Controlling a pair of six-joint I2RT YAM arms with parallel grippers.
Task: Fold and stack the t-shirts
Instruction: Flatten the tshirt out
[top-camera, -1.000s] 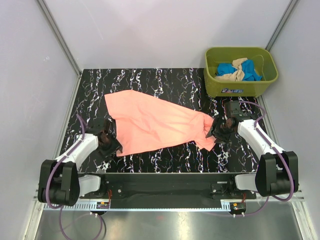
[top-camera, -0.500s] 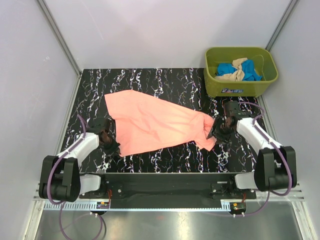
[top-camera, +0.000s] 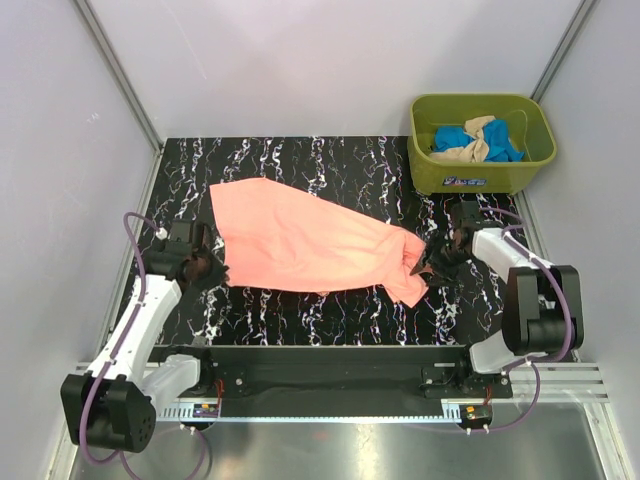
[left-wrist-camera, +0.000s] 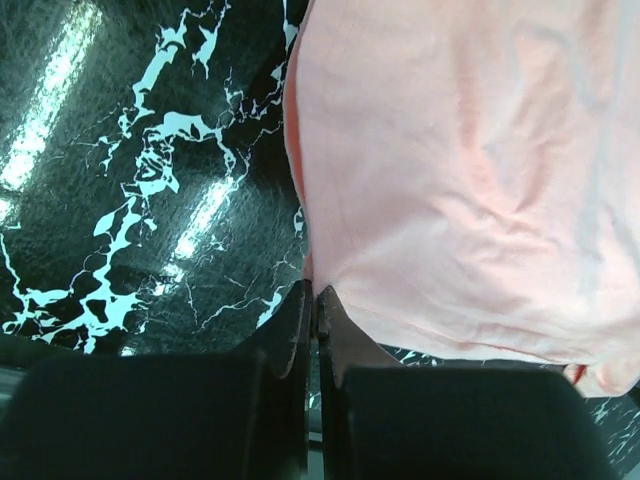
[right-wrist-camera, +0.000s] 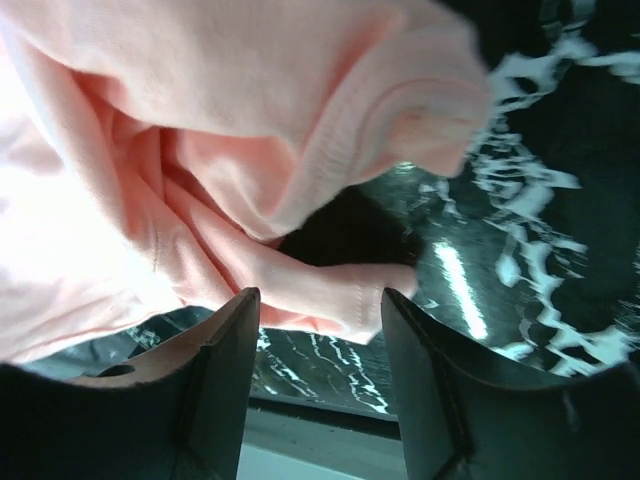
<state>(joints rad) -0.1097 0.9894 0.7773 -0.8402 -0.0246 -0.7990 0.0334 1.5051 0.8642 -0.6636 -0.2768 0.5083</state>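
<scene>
Left wrist: left end effector (left-wrist-camera: 316, 300) pinches salmon t-shirt (left-wrist-camera: 460, 170).

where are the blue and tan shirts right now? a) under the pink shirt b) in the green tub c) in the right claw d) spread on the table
b: the blue shirt and tan shirt lie bunched inside the green tub, while only the pink shirt is spread on the table

Item: salmon-pink cloth t-shirt (left-wrist-camera: 450, 180), running off frame above and right of left claw (left-wrist-camera: 314, 292); pinched hem hidden inside its closed tips. Before right claw (right-wrist-camera: 318, 300), bunched folds blurred, cropped above and left.
Item: olive-green plastic tub (top-camera: 520, 175) beyond right claw, white label (top-camera: 465, 182) too small to read.
</scene>
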